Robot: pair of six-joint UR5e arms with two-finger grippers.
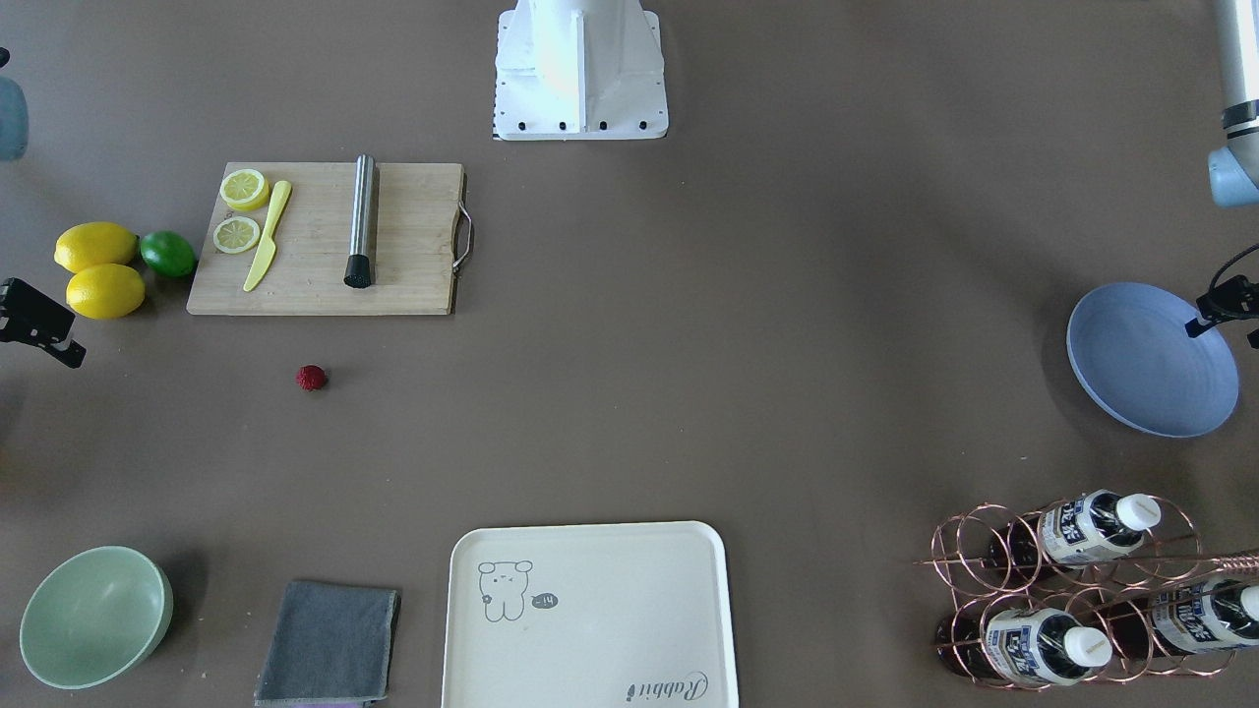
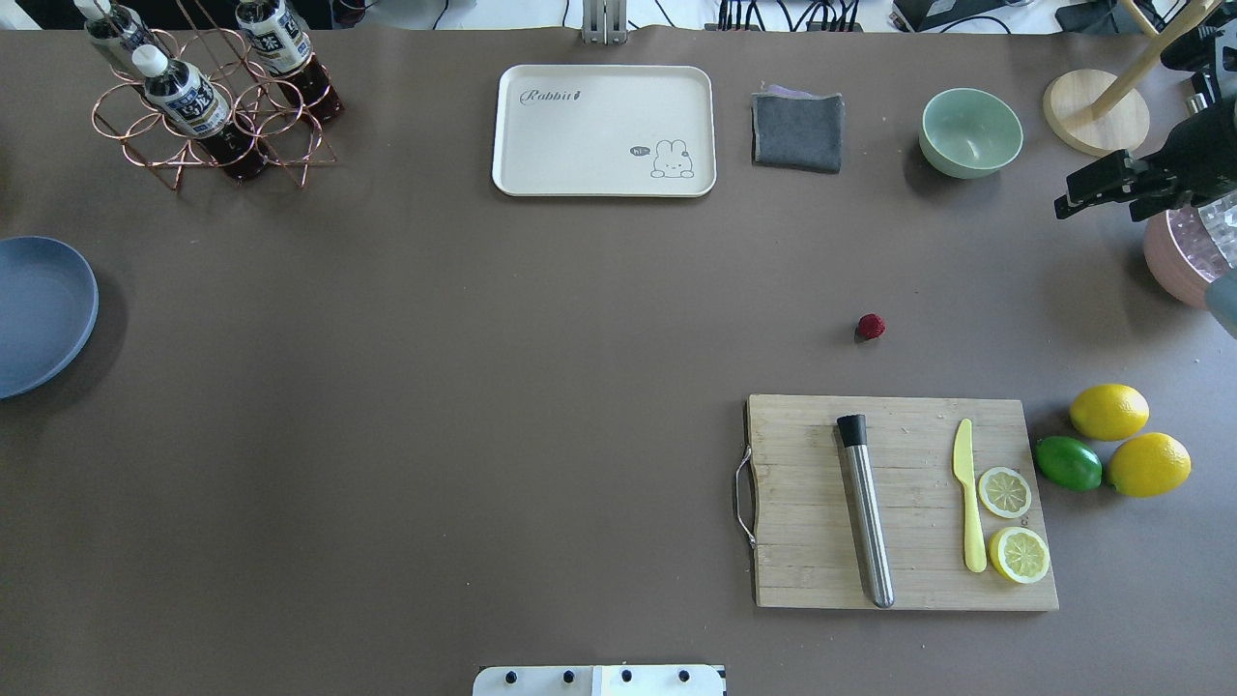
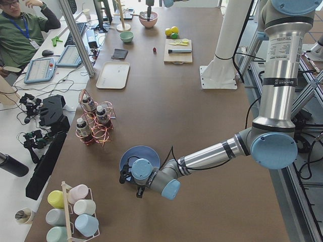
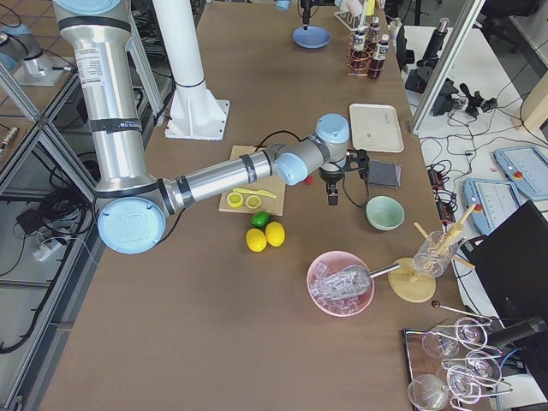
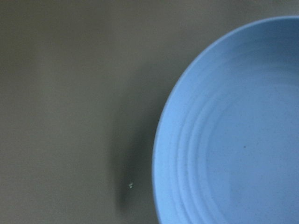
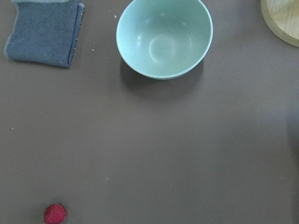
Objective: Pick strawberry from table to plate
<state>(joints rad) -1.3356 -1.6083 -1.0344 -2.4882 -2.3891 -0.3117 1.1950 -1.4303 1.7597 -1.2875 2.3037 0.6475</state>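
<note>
The strawberry (image 1: 311,378) (image 2: 871,327) lies alone on the bare table (image 2: 483,387), just beyond the cutting board; it also shows at the bottom left of the right wrist view (image 6: 55,213). The blue plate (image 1: 1151,359) (image 2: 39,314) (image 5: 233,130) sits empty at the table's left end. My left gripper (image 1: 1194,328) (image 3: 132,177) hovers over the plate's edge. My right gripper (image 2: 1063,205) (image 1: 71,354) (image 4: 332,195) hangs above the table's right end, apart from the strawberry. Both grippers' fingers are open.
A wooden cutting board (image 2: 904,503) carries a steel rod, a yellow knife and lemon slices. Two lemons (image 2: 1126,440) and a lime lie beside it. A green bowl (image 2: 970,130), grey cloth (image 2: 796,130), cream tray (image 2: 604,130) and bottle rack (image 2: 208,97) line the far edge.
</note>
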